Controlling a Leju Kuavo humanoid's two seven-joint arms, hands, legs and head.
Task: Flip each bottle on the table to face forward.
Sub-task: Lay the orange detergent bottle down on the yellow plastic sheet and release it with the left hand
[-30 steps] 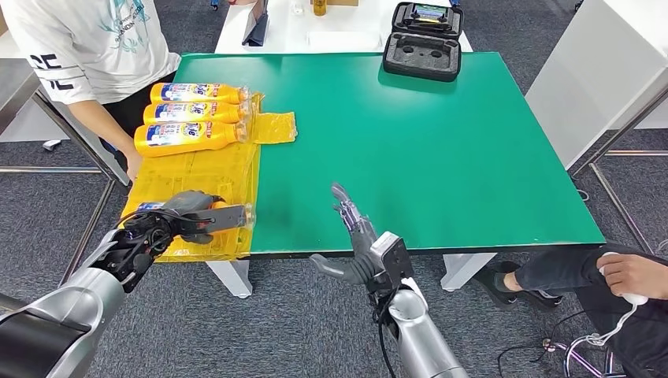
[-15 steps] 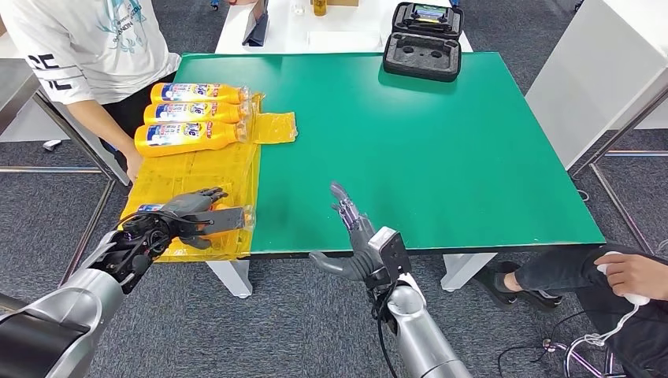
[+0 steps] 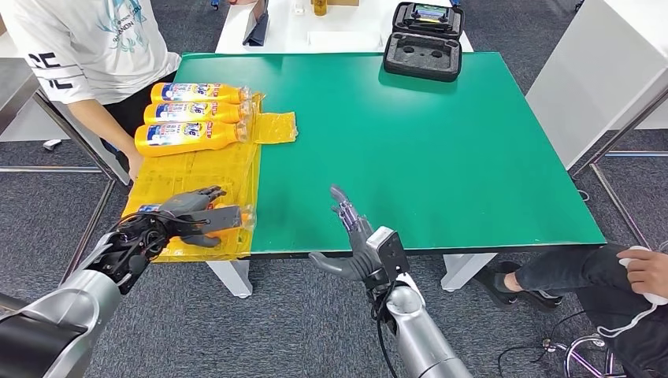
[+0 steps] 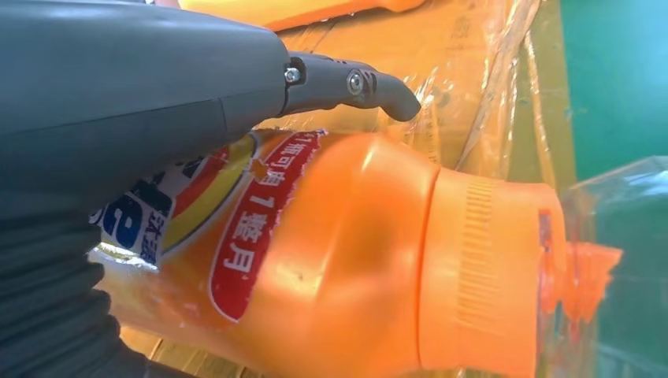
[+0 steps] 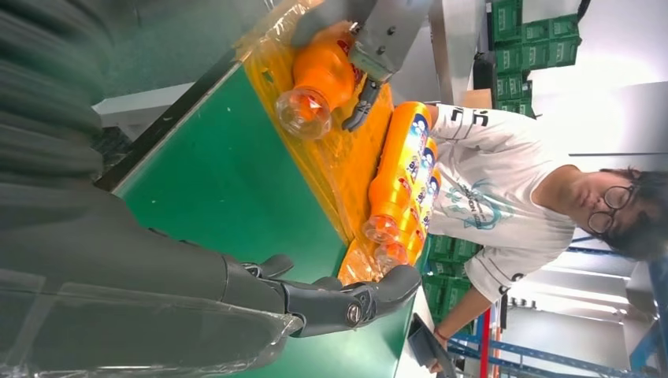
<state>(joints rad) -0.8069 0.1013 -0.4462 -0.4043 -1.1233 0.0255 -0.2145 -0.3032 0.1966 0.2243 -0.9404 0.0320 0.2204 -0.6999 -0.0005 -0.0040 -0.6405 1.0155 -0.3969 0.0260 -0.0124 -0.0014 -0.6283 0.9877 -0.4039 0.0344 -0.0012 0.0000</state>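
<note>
An orange bottle [image 3: 229,218] lies on its side on yellow plastic sheeting [image 3: 197,169] at the table's front left corner, cap toward the green mat. Its blue and red label [image 4: 236,228] faces up. My left hand [image 3: 178,215] lies over the bottle's body with fingers spread and lifted, not gripping it; the right wrist view shows that hand [image 5: 386,35] above the bottle [image 5: 319,75]. Three more orange bottles [image 3: 186,136] lie side by side at the back left, labels up. My right hand [image 3: 358,240] hovers open at the table's front edge, holding nothing.
A person in a white shirt [image 3: 87,47] stands at the table's left side, a hand near the sheeting. A black open case [image 3: 423,43] sits at the far edge of the green table [image 3: 441,157]. Another person [image 3: 622,276] sits low at the right.
My left hand's fingers have lifted and spread off the near bottle, which it gripped a second ago. The bottle stays lying on the sheeting. My right hand has barely moved.
</note>
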